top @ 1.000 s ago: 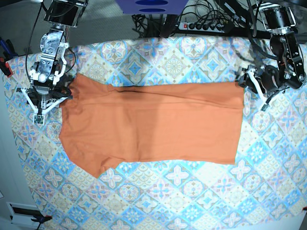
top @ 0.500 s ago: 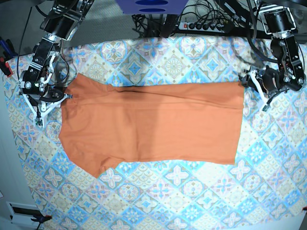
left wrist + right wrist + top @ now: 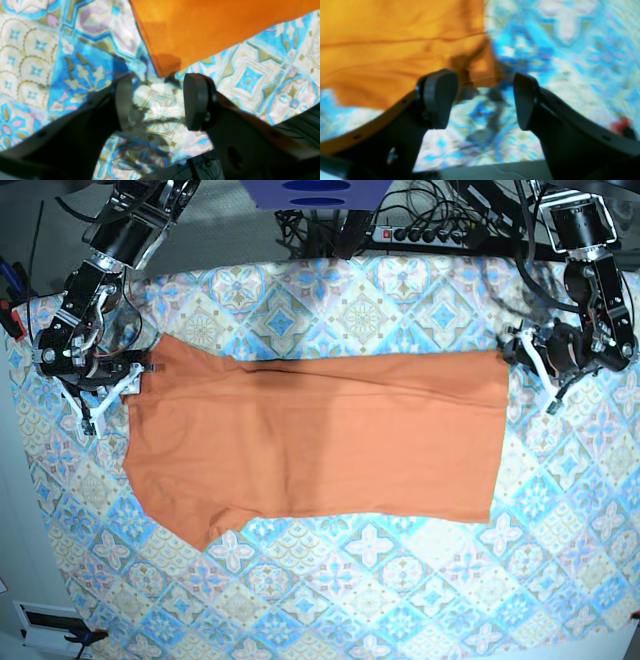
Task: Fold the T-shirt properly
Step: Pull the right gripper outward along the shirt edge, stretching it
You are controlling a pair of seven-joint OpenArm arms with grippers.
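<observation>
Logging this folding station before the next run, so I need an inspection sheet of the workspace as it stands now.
Surface: blue-and-cream patterned tablecloth covers the table.
Job's things: orange T-shirt lies flat, folded lengthwise, one sleeve at the near left.
Clutter: red-and-black object at the left edge of the cloth.
Grippers: left gripper open, empty, just off a shirt corner; right gripper open, empty, beside the shirt edge.
Cables: power strip and tangled cables behind the table.
Surroundings: blue stand at the far edge; grey floor.
</observation>
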